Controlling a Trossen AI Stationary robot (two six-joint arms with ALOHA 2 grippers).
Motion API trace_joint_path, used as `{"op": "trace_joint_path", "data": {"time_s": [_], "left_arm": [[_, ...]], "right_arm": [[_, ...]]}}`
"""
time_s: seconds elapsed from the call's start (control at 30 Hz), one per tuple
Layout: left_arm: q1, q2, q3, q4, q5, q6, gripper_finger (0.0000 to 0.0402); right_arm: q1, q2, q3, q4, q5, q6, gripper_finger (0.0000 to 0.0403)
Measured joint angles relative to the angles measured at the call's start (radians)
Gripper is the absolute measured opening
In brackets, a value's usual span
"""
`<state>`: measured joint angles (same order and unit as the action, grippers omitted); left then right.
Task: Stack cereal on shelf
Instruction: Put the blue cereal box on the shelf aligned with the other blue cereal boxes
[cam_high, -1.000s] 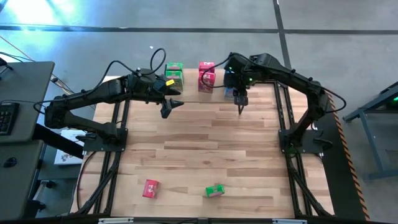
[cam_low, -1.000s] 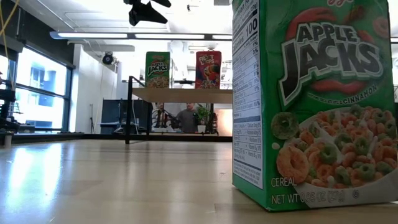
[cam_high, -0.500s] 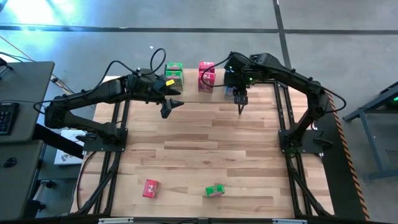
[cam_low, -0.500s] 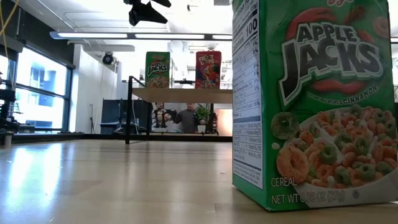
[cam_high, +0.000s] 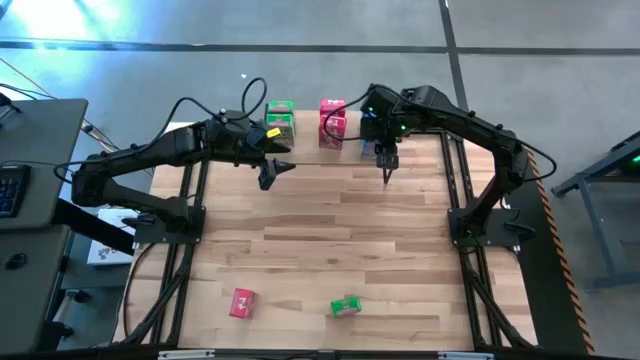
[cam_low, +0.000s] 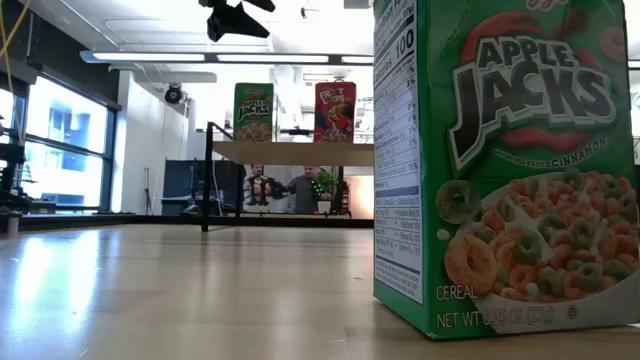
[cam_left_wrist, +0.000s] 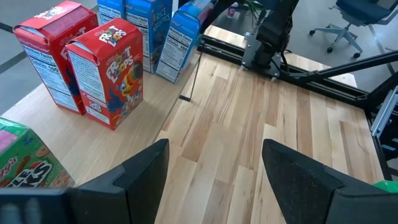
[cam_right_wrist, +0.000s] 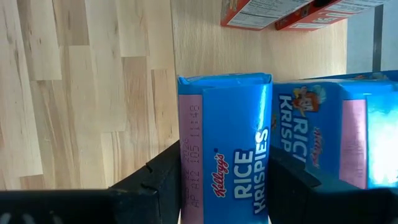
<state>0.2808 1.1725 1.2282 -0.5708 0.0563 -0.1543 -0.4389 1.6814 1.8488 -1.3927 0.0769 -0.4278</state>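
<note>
The shelf stands at the table's far edge and bears green cereal boxes, red ones and blue ones, all upright on their bases. My right gripper points steeply down over the shelf's right end, shut on a blue Rice Krispies box. My left gripper hangs open and empty above the table in front of the green boxes. One red box and one green box rest on the table near its front edge. My right gripper pinches the blue box between its two fingers, one on each of two opposite sides. The fingers come from above, pointing steeply down along the box. The box stands upright with its base on the shelf board, beside another blue box.
The green Apple Jacks box stands close before the low camera and hides the shelf's right part there. Bare tabletop lies between the shelf and the two boxes near the front edge. People show in the room beyond the shelf.
</note>
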Motion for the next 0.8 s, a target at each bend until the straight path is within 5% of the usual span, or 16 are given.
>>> {"op": "trace_joint_path", "data": {"time_s": [0.33, 0.8], "left_arm": [[0.0, 0.0, 0.0, 0.0, 0.0, 0.0, 0.0248], [0.0, 0.0, 0.0, 0.0, 0.0, 0.0, 0.0248]], "right_arm": [[0.0, 0.0, 0.0, 0.01, 0.026, -0.004, 0.0218], [0.001, 0.0, 0.07, -0.024, 0.068, -0.002, 0.022]]}}
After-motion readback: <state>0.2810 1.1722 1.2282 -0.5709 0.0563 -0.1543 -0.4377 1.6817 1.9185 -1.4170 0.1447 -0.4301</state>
